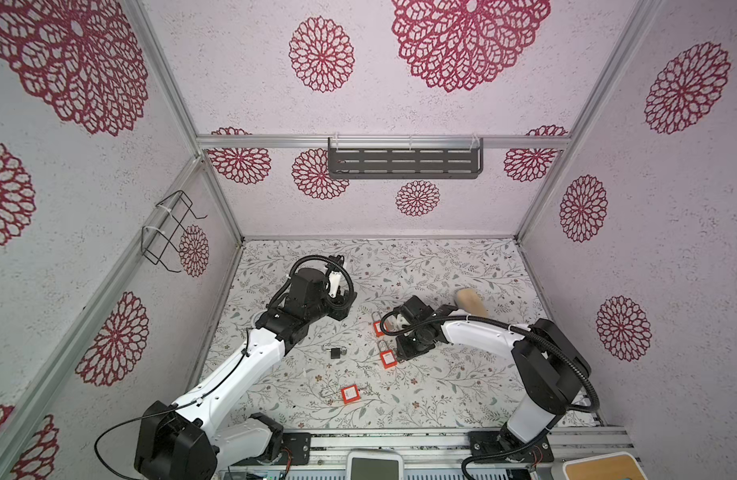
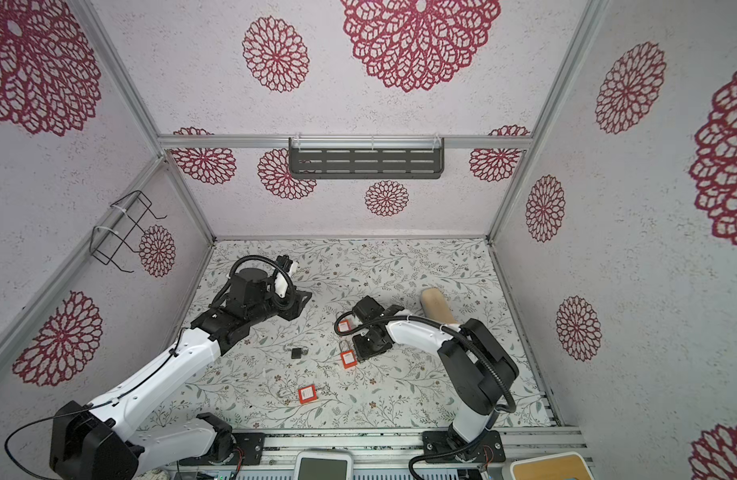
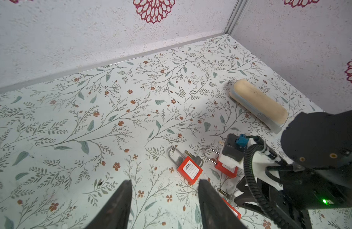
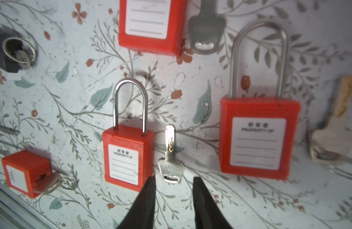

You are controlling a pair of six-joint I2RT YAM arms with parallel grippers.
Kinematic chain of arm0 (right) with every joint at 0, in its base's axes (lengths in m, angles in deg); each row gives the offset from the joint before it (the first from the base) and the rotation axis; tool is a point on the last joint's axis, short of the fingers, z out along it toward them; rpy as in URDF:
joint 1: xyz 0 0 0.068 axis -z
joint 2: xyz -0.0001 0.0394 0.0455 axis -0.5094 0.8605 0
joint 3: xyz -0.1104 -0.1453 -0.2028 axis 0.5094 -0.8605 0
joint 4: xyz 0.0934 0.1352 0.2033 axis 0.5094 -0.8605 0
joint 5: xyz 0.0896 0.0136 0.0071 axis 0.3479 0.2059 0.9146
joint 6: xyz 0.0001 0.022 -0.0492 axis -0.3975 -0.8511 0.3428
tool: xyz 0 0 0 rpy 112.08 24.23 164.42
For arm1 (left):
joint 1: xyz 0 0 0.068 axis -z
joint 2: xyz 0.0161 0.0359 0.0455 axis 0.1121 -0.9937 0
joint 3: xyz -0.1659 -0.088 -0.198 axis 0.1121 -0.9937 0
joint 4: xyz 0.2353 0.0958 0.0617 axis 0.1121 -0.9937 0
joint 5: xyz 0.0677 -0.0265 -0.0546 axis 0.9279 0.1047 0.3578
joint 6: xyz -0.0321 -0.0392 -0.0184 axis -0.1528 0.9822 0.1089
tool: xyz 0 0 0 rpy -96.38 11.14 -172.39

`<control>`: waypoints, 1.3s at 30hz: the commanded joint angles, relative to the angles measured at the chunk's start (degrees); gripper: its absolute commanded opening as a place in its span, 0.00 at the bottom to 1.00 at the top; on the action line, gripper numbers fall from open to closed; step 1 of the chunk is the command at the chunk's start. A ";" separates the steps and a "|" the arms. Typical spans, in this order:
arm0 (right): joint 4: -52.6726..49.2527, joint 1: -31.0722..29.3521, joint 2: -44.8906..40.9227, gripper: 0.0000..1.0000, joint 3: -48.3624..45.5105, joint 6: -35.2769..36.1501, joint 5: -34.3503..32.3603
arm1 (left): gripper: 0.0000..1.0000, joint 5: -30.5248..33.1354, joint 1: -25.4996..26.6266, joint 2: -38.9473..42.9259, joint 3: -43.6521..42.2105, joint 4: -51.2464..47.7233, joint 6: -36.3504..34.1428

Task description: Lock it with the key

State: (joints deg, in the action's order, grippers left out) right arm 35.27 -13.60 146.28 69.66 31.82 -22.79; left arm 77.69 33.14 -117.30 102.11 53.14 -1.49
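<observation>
A loose silver key (image 4: 170, 158) lies flat on the floral table, just ahead of my right gripper (image 4: 174, 179), which is open with nothing between its fingers. A small red padlock (image 4: 128, 156) with a closed shackle lies close beside the key. A larger red padlock (image 4: 258, 136) lies on its other side. In both top views the right gripper (image 1: 404, 353) (image 2: 364, 353) is low over the table beside a red padlock (image 1: 387, 359). My left gripper (image 3: 165, 184) hangs open and empty near the table's middle left (image 1: 339, 307).
Another red padlock (image 4: 151, 25) has a key (image 4: 206, 29) beside it, and one more (image 1: 350, 394) lies nearer the front edge. A black padlock (image 1: 337, 352) sits mid-table. A brass key (image 4: 333, 134) and a beige oblong block (image 1: 468, 301) lie to the right.
</observation>
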 commanded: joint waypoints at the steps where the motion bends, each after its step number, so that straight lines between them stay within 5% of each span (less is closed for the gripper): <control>1: -1.05 -0.50 -4.48 0.36 0.57 0.92 -3.85 | 0.59 1.46 -0.75 1.97 0.61 -0.12 -0.03; 9: 7.33 -4.83 -13.58 0.39 0.30 14.02 -12.41 | 0.67 1.53 -5.08 7.20 -6.53 8.61 4.80; 14: 17.38 -7.63 -13.17 0.52 -1.05 26.45 -11.86 | 0.58 1.91 -11.06 11.21 -10.92 10.27 11.23; 18: 22.66 -9.07 -8.27 0.55 0.95 33.43 -8.38 | 0.77 2.17 -16.62 12.19 -10.18 3.79 14.79; 27: 19.34 -12.00 9.37 0.56 15.54 42.90 -3.31 | 0.85 -3.58 -25.65 11.59 -9.99 -3.63 17.50; 33: 19.09 -12.33 15.45 0.57 20.58 46.01 0.18 | 0.98 -8.64 -31.63 10.94 -10.79 -6.13 18.50; 39: 16.69 -12.37 20.40 0.57 24.94 48.83 5.97 | 0.97 -8.66 -33.14 12.63 -13.23 -3.76 18.53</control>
State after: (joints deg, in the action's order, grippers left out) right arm 53.67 -26.02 165.95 92.29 77.70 -21.76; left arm 70.22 0.42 -106.05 90.02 48.16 16.79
